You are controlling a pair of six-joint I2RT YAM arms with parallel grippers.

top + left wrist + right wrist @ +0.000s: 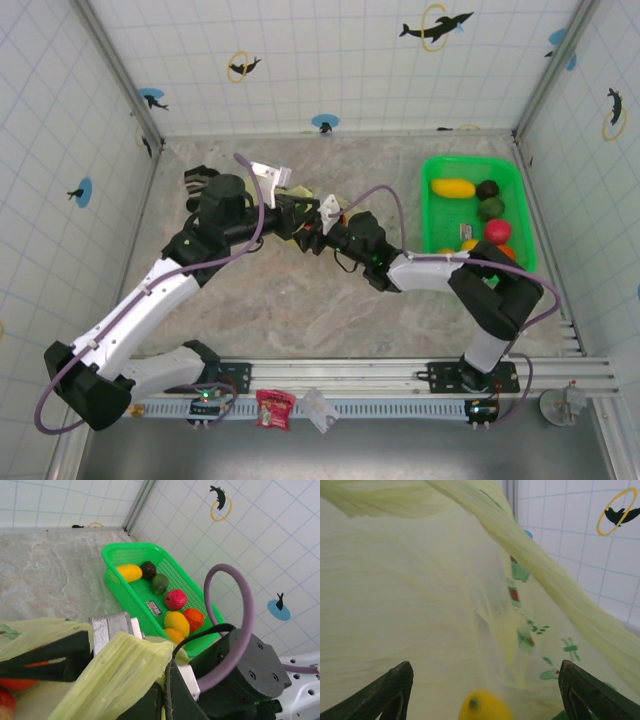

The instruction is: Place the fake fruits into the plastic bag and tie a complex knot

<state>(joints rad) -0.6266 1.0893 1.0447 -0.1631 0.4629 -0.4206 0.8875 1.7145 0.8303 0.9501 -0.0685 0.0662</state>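
The plastic bag (120,675) is pale yellow and crinkly. My left gripper (166,680) is shut on a bunched strip of it at mid-table (290,205). My right gripper (486,666) is inside the bag's mouth with its fingers wide apart. A blurred yellow fruit (482,707) is loose just below and between them, touching neither. The bag's printed wall (420,605) lies behind it. Red and orange fruit (12,685) show in the bag. Several fake fruits lie in the green tub: yellow (129,572), dark brown (148,569), green (160,583), red (175,599), orange (193,619).
The green tub (432,170) stands at the back right against the tiled wall. My right wrist body with its purple cable (240,665) sits close beside the left gripper. A metal rail (400,375) with a red packet (273,408) runs along the near edge.
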